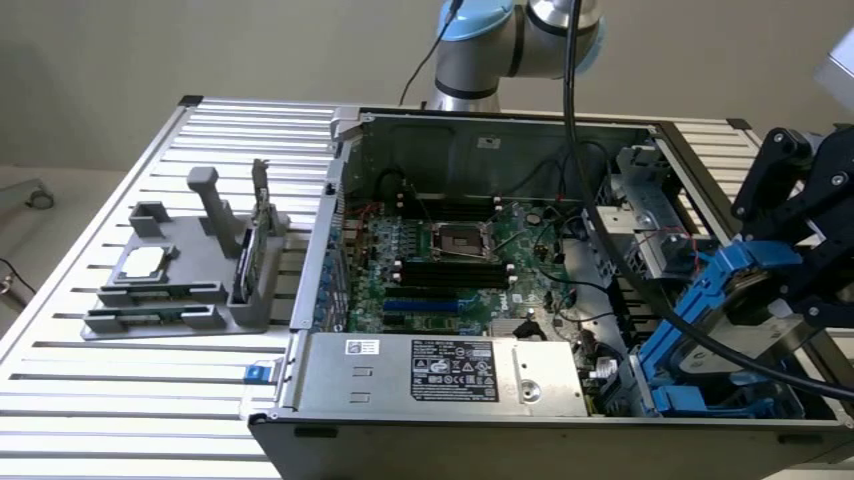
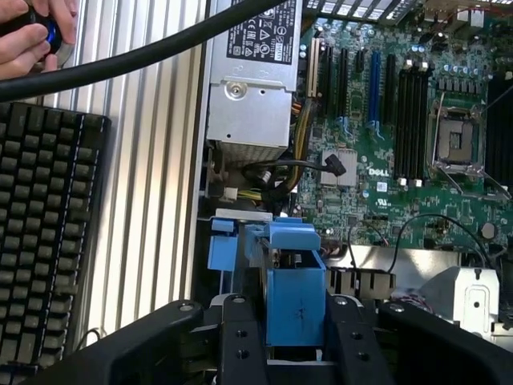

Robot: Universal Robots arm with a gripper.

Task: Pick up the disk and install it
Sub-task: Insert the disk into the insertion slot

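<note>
On table (image 1: 120, 400), exterior view's left: grey fixture (image 1: 174, 300) with small chip (image 1: 140, 262), well apart from the work. Middle: open case (image 1: 334, 190), motherboard (image 1: 447, 260) bare, power supply (image 1: 434, 370) at near edge. Exterior view's right: disk (image 1: 714, 300) in blue carrier, tilted steeply, hanging over drive bay (image 1: 647, 230) side of case, not yet seated. Gripped by pincer (image 2: 295, 341), black fingers (image 2: 240, 337) clamped either side of carrier, seen in wrist view. Thick black cable (image 1: 571, 140) draped from arm across case down toward pincer. Judged risks: carrier edge catching a bay rail or loose wires by power supply, because of the tilt; cable snagging case wall and dragging disk off line; hold on plastic carrier only, so possible slip or twist under a push; knock to motherboard parts if lowered off target.
</note>
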